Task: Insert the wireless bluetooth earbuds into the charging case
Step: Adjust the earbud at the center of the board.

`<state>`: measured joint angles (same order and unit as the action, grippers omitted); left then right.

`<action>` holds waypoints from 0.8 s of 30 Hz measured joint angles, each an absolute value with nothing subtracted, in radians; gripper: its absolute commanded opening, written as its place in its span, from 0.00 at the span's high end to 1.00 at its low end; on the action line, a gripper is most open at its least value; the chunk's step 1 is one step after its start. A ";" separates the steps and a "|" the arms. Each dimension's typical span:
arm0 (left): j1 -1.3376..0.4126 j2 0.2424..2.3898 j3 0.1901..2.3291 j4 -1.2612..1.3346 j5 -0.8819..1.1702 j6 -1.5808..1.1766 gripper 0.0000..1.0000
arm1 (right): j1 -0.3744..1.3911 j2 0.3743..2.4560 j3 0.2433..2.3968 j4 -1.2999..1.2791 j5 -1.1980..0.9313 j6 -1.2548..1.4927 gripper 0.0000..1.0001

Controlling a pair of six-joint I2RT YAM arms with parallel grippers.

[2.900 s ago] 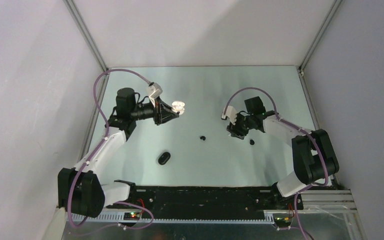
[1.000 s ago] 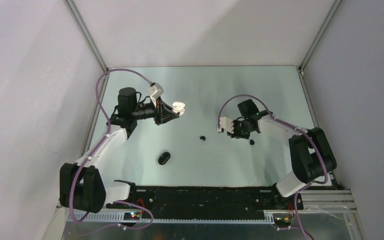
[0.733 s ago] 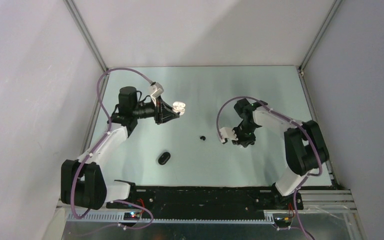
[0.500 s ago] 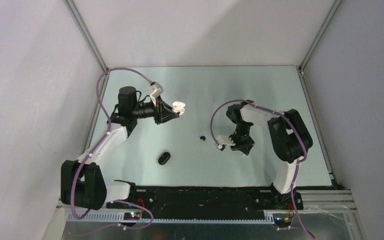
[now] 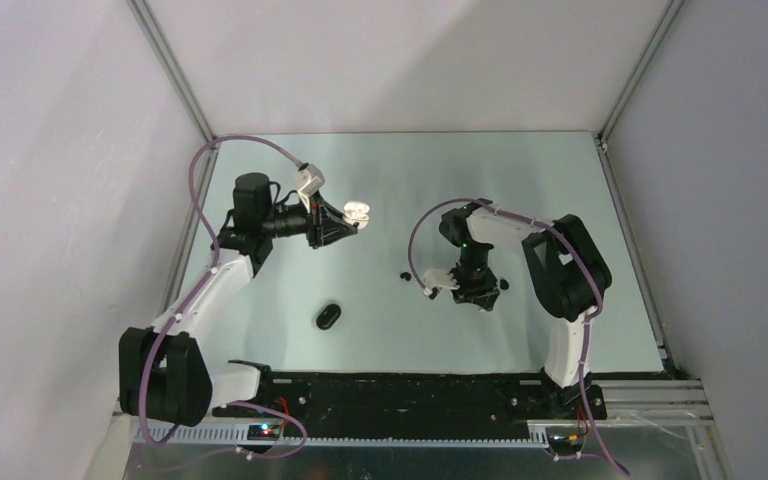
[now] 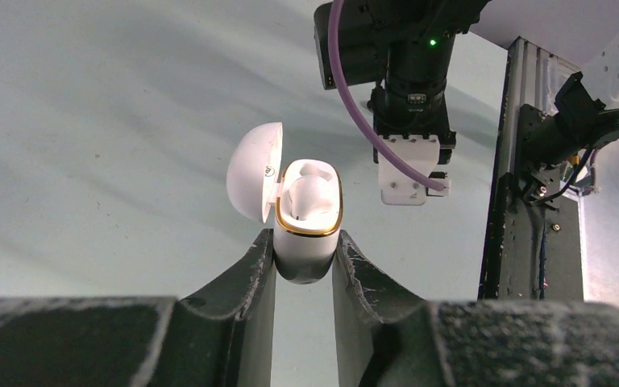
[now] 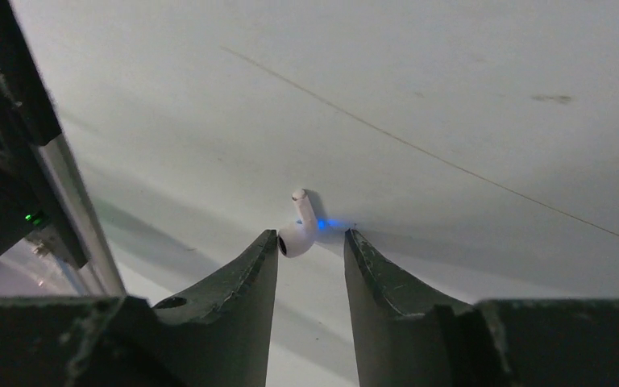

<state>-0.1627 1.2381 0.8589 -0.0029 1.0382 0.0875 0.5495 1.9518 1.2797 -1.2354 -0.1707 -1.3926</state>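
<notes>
My left gripper [image 6: 305, 242] is shut on the base of the white charging case [image 6: 308, 219], holding it above the table with its lid swung open to the left; in the top view the case [image 5: 358, 212] is at back left of centre. A white form fills one well inside it. My right gripper [image 7: 310, 235] points down at the table, jaws apart. A white earbud [image 7: 298, 232] lies between its tips, touching the left finger and clear of the right one. In the top view the right gripper [image 5: 472, 298] hides it. Two black earbuds [image 5: 405, 275] [image 5: 504, 284] lie either side.
A closed black case [image 5: 327, 316] lies on the table [image 5: 400, 170] in front of the left arm. Metal frame posts and grey walls close in the table on three sides. The black base rail [image 5: 410, 390] runs along the near edge.
The right arm has swung from the right toward the centre and turned its gripper down onto the table. Its jaws have narrowed. The left arm and the case have stayed put.
</notes>
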 measured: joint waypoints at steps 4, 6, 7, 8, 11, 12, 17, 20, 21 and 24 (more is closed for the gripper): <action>-0.162 1.238 0.859 -0.003 1.039 0.087 1.00 | 0.530 1.921 1.280 -1.164 -0.197 -1.359 0.57; -0.161 1.239 0.859 -0.003 1.039 0.087 1.00 | 0.514 1.899 1.281 -1.135 -0.213 -1.330 0.57; -0.161 1.240 0.859 -0.003 1.039 0.087 1.00 | 0.506 1.888 1.282 -1.126 -0.221 -1.312 0.57; -0.161 1.242 0.859 -0.003 1.039 0.087 1.00 | 0.494 1.871 1.282 -1.116 -0.233 -1.285 0.57; -0.161 1.246 0.859 -0.003 1.039 0.087 1.00 | 0.449 1.810 1.282 -1.098 -0.289 -1.182 0.58; -0.161 1.247 0.859 -0.003 1.039 0.087 1.00 | 0.428 1.784 1.280 -1.085 -0.312 -1.134 0.58; -0.161 1.260 0.861 -0.003 1.039 0.086 1.00 | 0.307 1.671 1.237 -0.982 -0.394 -0.943 0.65; -0.161 1.266 0.865 -0.004 1.039 0.083 1.00 | 0.274 1.644 1.188 -0.918 -0.405 -0.863 0.65; -0.160 1.267 0.868 -0.004 1.039 0.080 1.00 | 0.272 1.630 1.151 -0.884 -0.405 -0.836 0.64; -0.160 1.267 0.878 -0.008 1.036 0.080 1.00 | 0.271 1.578 1.052 -0.817 -0.390 -0.764 0.61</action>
